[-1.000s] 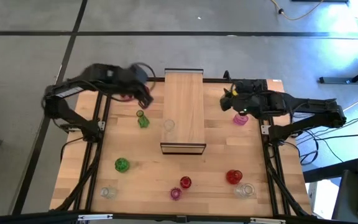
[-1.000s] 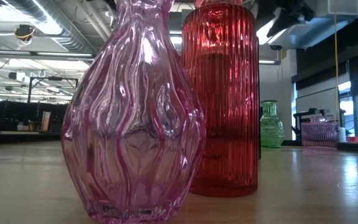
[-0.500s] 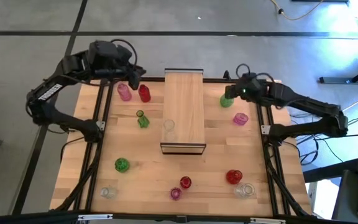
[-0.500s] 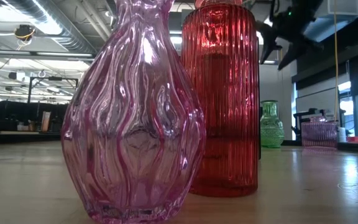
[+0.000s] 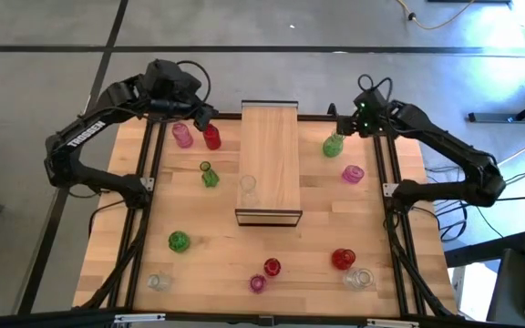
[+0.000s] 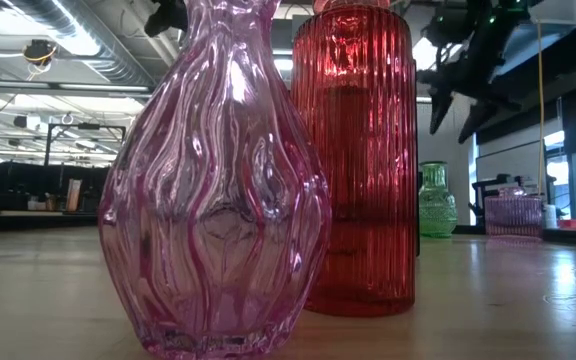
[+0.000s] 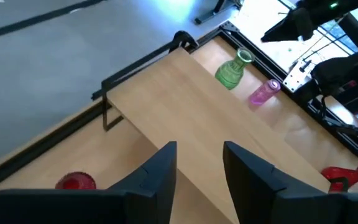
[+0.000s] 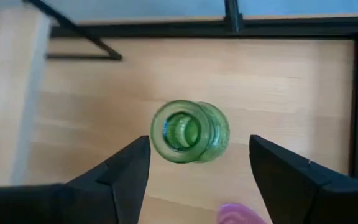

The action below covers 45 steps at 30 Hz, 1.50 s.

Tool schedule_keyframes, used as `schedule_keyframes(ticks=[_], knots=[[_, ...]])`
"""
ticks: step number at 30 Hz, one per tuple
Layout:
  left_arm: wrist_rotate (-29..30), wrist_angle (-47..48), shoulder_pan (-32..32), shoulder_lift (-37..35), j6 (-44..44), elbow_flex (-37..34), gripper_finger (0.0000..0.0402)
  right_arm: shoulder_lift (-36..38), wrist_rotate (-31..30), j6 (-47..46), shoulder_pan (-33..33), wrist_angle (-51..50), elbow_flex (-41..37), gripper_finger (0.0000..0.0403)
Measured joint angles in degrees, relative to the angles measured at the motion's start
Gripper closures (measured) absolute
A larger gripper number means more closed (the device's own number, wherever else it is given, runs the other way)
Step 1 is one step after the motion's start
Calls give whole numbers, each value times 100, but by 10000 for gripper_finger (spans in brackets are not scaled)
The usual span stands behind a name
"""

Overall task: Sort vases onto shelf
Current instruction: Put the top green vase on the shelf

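Nearest the front edge of the table, well short of the shelf [image 5: 269, 162], stands a loose row of vases: a clear one [image 5: 159, 281] at the left, a small pink one [image 5: 258, 283] and a red one [image 5: 272, 267] roughly in line with the shelf's dark-framed end, then a larger red vase [image 5: 343, 259] and a clear one [image 5: 363, 278] at the right. A round green vase [image 5: 179, 241] sits a little farther back, left of the shelf's near end.

Along the shelf's left side, a green vase [image 5: 209, 176] stands near its middle. On the shelf top itself one clear vase [image 5: 247, 185] rests toward the near end. Right of the shelf, a pink vase [image 5: 352, 173] stands apart from it; beyond that, a green vase [image 8: 189, 131] stands upright.

Right gripper [image 8: 199, 168] hangs directly above this green vase, fingers spread wide either side of its mouth, holding nothing.

At the shelf's far left corner, a pink vase [image 5: 182, 135] and a red vase [image 5: 211, 137] stand side by side. Left gripper [image 7: 199, 168] hovers just beyond them, raised off the table, jaws parted at a moderate width and empty.
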State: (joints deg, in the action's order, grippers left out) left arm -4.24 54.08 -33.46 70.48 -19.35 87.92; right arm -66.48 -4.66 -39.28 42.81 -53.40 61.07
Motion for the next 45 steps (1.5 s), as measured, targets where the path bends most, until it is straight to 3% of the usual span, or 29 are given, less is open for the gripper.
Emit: schedule_keyframes(ticks=[4,11,16,28,33,40,45], knots=[[3,-110,-1,-2,48,-2,276,35,98,618,-234,273,-2,150],[5,-123,-1,-2,63,-2,276,270,-843,485,-1182,316,5,150],[21,-209,25,-2,107,-2,276,266,-1812,-197,-1986,221,-106,150],[19,-534,101,-2,201,-2,276,263,-3592,-2116,-3864,904,-1416,150],[14,-577,201,-2,265,-2,276,204,-3775,-2879,-4071,1157,-2004,150],[9,-587,313,-2,332,-2,276,210,-4229,-2939,-4057,2261,-2599,150],[6,-596,366,-2,336,-2,276,210,-4352,-2955,-4040,2399,-2801,150]])
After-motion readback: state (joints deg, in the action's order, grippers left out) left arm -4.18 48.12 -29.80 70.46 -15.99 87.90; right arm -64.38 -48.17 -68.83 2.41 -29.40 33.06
